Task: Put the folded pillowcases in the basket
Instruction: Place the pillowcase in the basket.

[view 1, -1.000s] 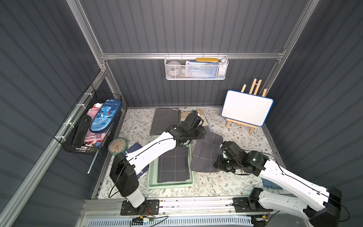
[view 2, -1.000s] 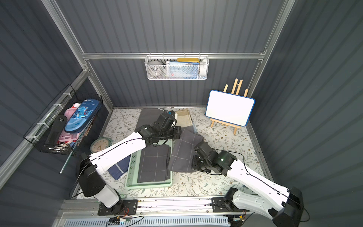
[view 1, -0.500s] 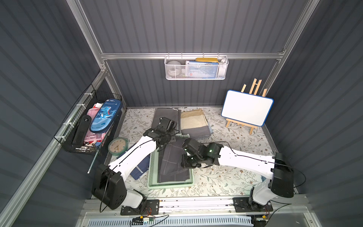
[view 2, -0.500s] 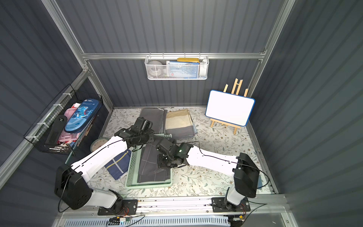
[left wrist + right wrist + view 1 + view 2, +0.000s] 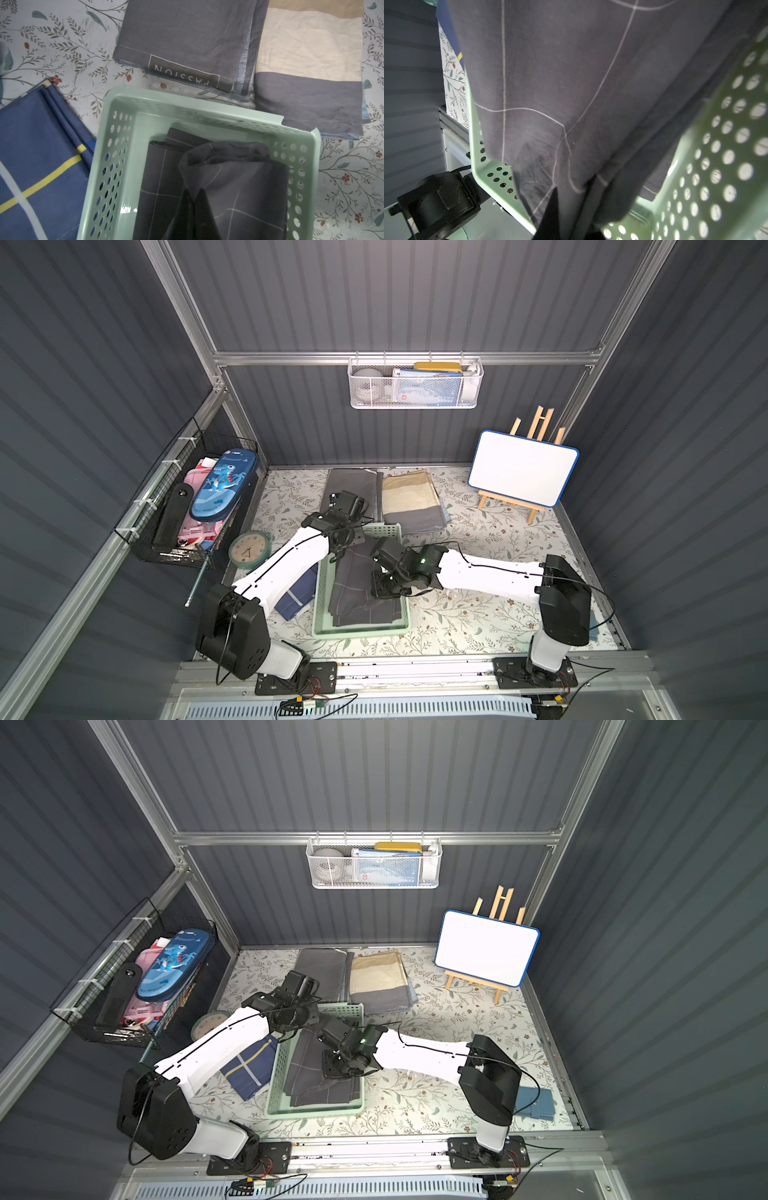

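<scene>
The folded pillowcase is dark grey with thin white grid lines. It lies within the pale mint-green basket, bunched and lifted at two places. My left gripper is shut on a raised fold of the pillowcase at the basket's far end. At the right side wall, my right gripper is shut on the pillowcase's hanging edge. A similar checked cloth shows beneath it.
Behind the basket lie a grey folded cloth and a beige-and-grey one. A blue cloth and a clock sit to its left. A whiteboard easel stands back right, and a black wire basket hangs left.
Both arms have carried the pillowcase leftward from the table beside the basket to over and into the basket. Both grippers have stayed shut on it.
</scene>
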Robot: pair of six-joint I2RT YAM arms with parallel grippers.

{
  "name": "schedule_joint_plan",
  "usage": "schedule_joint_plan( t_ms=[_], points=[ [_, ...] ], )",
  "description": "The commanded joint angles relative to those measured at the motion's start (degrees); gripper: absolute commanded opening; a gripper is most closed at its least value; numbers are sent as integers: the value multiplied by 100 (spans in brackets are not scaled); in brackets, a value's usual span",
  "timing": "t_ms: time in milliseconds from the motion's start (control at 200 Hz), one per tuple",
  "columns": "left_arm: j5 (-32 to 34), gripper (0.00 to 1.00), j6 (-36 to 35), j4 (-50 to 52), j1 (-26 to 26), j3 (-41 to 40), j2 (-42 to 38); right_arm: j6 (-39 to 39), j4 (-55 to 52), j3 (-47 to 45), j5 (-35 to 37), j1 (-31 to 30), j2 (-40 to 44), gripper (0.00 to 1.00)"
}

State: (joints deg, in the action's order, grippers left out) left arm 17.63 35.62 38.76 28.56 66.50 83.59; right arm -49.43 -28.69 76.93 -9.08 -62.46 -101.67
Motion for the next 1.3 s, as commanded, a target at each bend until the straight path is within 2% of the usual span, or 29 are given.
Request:
schedule_joint_plan(
  t_ms=[0,170,525,545,575,580,625,640,690,725,750,775,961,1081,1296],
  points=[
    [7,5,69,54,-26,-78,-178,43,78,-89,-71,-13,-72,0],
    [-165,4,97,-189,-28,-253,-50,56,73,-234,49,12,-68,0],
    [-65,5,138,-255,-26,-360,46,104,69,-746,-14,286,147,0],
    [-77,7,134,-255,-26,-372,41,111,81,-756,-28,293,127,6],
    [-98,15,131,-268,-26,-396,29,122,79,-763,-90,287,101,21],
    [-100,17,135,-262,-26,-394,27,122,79,-763,-90,287,101,21],
    [-95,35,131,-247,-26,-401,29,144,65,-752,-200,288,58,42],
    [-93,40,131,-238,-26,-399,29,145,53,-744,-244,289,47,47],
    [-64,47,143,-210,-26,-373,32,166,43,-754,-391,286,53,57],
    [-32,61,156,-185,-26,-334,27,180,65,-772,-444,280,78,63],
    [-19,72,140,-157,-26,-299,38,179,60,-788,-448,279,119,65],
    [10,75,147,-129,-26,-245,47,171,43,-807,-453,278,167,66],
    [189,78,69,-5,-26,244,163,214,-224,-900,-234,278,937,67],
    [178,80,24,15,-26,521,279,352,-792,-781,10,282,1346,67],
    [-158,80,-2,-241,-26,474,265,544,-1207,-1152,1011,437,2068,66]
  ],
)
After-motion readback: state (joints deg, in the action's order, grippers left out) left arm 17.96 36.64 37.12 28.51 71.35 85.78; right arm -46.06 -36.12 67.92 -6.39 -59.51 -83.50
